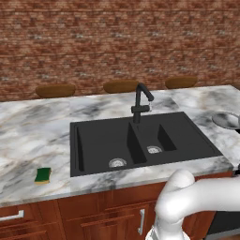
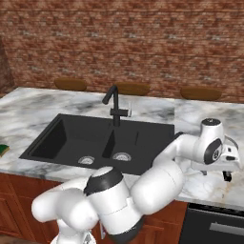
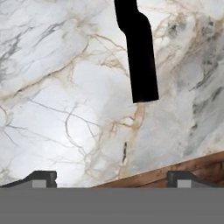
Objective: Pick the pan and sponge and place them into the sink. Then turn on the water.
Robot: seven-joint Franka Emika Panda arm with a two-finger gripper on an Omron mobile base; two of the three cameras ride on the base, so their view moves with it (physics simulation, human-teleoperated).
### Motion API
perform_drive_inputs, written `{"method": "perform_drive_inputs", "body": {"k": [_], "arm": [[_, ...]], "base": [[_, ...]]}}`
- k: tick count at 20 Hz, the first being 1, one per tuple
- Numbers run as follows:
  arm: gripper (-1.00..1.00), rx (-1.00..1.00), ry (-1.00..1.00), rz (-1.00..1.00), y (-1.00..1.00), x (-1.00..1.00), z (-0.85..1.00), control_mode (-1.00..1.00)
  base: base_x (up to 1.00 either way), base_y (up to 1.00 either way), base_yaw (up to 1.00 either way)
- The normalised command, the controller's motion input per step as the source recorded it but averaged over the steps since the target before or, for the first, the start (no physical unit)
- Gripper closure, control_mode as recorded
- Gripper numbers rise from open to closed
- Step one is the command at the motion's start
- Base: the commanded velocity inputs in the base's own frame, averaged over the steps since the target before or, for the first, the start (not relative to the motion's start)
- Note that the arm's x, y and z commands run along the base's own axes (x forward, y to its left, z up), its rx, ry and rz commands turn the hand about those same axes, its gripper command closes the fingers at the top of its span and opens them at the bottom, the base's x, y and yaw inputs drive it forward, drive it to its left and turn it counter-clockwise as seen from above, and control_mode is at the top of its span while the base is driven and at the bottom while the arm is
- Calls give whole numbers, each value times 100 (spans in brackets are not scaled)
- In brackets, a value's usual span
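The silver-grey pan (image 1: 227, 120) rests on the marble counter right of the black double-basin sink (image 1: 98, 140). In the hand view a black handle (image 3: 139, 57) runs down from the top over the marble. My gripper (image 3: 113, 179) is open just short of the handle's end, its fingertips (image 3: 41, 177) set wide apart with nothing between them. From the right base, the hand hovers low over the counter right of the sink, gripper (image 2: 217, 171) pointing down and covering most of the pan. The green and yellow sponge (image 1: 42, 175) lies left of the sink near the front edge. No water runs from the black faucet (image 1: 140, 101).
The counter's front edge (image 3: 175, 173) is close under the gripper. Three brown rounded shapes (image 1: 121, 86) line the back of the counter below the brick wall. Wooden cabinets (image 1: 117, 215) sit under the counter, with a dark appliance front (image 2: 214, 224) at the right.
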Motion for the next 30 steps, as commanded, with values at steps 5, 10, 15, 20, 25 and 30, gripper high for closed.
{"method": "perform_drive_inputs", "body": {"k": [5, 10, 15, 20, 25, 30], "arm": [[-100, 0, 0, 1, -19, 16, -8, -100], [-100, 0, 0, 3, -13, 27, -1, -100], [-100, 0, 0, 5, -16, 32, -10, -100], [-100, 1, 0, 8, -35, 24, -21, -100], [-100, 0, 0, 6, -22, 28, -14, -100], [-100, 0, 0, 5, -12, 26, -10, -100]], "base": [[0, 0, 0], [0, 0, 0], [0, 0, 0], [0, 0, 0], [0, 0, 0], [0, 0, 0]]}}
